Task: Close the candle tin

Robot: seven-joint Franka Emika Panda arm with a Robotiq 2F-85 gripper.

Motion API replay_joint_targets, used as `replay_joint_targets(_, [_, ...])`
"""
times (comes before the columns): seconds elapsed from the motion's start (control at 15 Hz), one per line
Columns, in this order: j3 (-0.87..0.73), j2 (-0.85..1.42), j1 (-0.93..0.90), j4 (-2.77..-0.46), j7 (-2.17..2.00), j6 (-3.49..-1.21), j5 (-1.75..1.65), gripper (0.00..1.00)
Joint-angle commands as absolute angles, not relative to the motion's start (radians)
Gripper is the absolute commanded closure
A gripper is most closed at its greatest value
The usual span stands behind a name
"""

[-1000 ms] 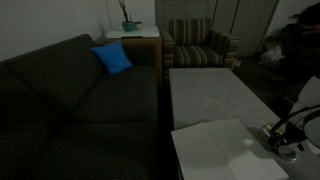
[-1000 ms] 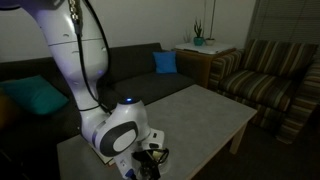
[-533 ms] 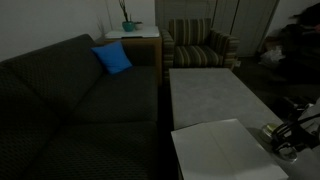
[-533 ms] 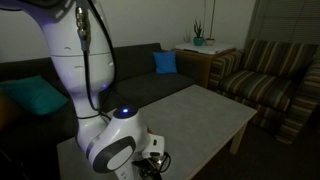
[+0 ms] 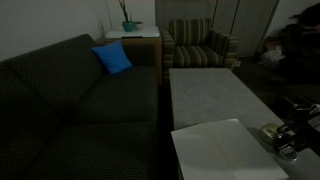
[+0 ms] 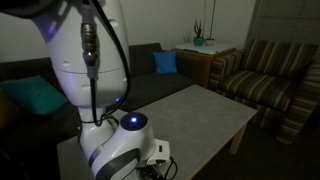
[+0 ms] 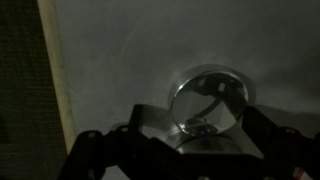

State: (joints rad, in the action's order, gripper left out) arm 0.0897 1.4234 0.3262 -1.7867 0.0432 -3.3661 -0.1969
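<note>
Arm (image 6: 112,150) low; end effector (image 7: 190,118) open over candle tin (image 7: 213,97), contents unclear.

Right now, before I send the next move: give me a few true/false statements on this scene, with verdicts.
1. The gripper is open. True.
2. The blue cushion lies on the striped armchair. False: it lies on the dark sofa.
3. A plant stands on the side table beside the sofa. True.
4. The tin is lifted off the table. False: it rests on the table, and nothing is gripped.
</note>
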Motion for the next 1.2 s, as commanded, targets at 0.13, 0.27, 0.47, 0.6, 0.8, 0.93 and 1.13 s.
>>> replay_joint_targets(0.13, [0.125,1.439,0.364,-1.759,0.105,-3.249,-0.210,0.00])
replay_joint_targets(0.27, [0.110,1.426,0.329,-1.758,0.094,-3.204,-0.184,0.00])
replay_joint_targets(0.47, [0.099,1.418,0.292,-1.741,0.090,-3.135,-0.161,0.00])
replay_joint_targets(0.6, [0.103,1.419,0.280,-1.723,0.100,-3.084,-0.153,0.00])
replay_joint_targets(0.8, [0.102,1.425,0.267,-1.694,0.110,-3.023,-0.145,0.00])
replay_joint_targets(0.93, [0.098,1.427,0.258,-1.678,0.107,-2.993,-0.137,0.00])
replay_joint_targets(1.13, [0.090,1.432,0.248,-1.660,0.112,-2.965,-0.130,0.00])
